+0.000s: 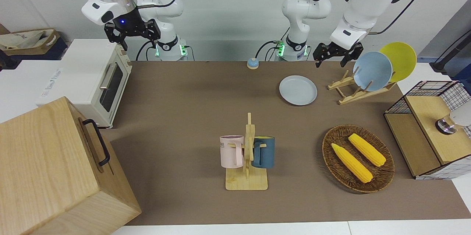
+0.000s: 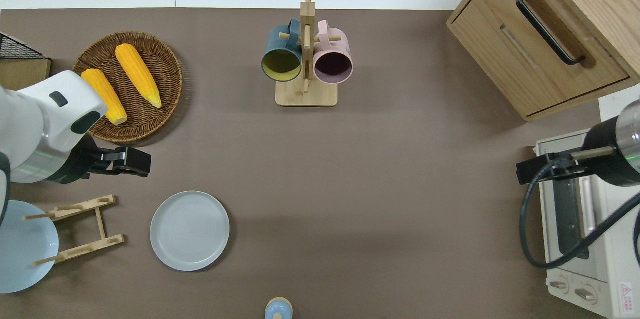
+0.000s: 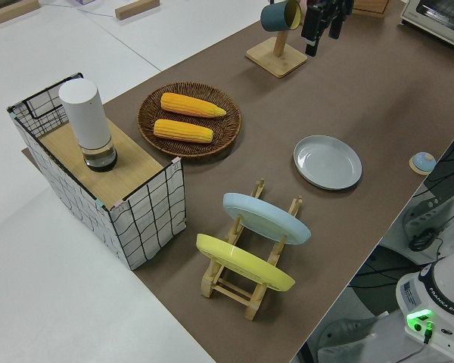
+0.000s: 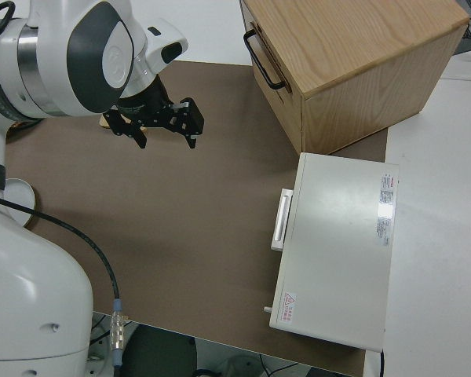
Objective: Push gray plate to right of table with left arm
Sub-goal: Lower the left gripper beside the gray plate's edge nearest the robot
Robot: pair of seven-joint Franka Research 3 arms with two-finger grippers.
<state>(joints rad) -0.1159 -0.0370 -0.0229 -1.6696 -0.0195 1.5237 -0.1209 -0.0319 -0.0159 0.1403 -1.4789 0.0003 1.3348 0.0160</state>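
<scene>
Wooden cabinet (image 1: pixel 55 168) is seen closest to the front camera, at the right arm's end of the table (image 1: pixel 184 98), with a black handle on its drawer front. Toaster oven (image 1: pixel 92 80) is set beside it, nearer the robots.

Mug rack (image 1: pixel 247 161) is noted mid-table, far from the robots; a pink mug (image 1: pixel 232 151) and a dark blue mug (image 1: pixel 263 151) are hung on it. Wicker basket (image 1: pixel 358 159) with two corn cobs (image 1: pixel 351 162) is found toward the left arm's end, and a wire-sided box (image 1: pixel 427 128) carrying a white cylinder (image 3: pixel 85 121) stands at that end.

Gray plate (image 2: pixel 190 230) is laid flat on the table, toward the left arm's end and nearer the robots than the basket, untouched. Just beside it, toward that same end, a wooden dish rack (image 2: pixel 60 214) is seen, holding a sky-blue plate (image 1: pixel 372 71) and a yellow plate (image 1: pixel 399 60) on edge. A small blue bell (image 1: pixel 252 63) is placed at the table edge close to the robots.

Left gripper (image 2: pixel 131 161) is held in the air over bare table between basket and dish rack, clear of the gray plate; fingers are spread, nothing between them. Right gripper (image 1: pixel 128 33) is parked, fingers apart and empty.
</scene>
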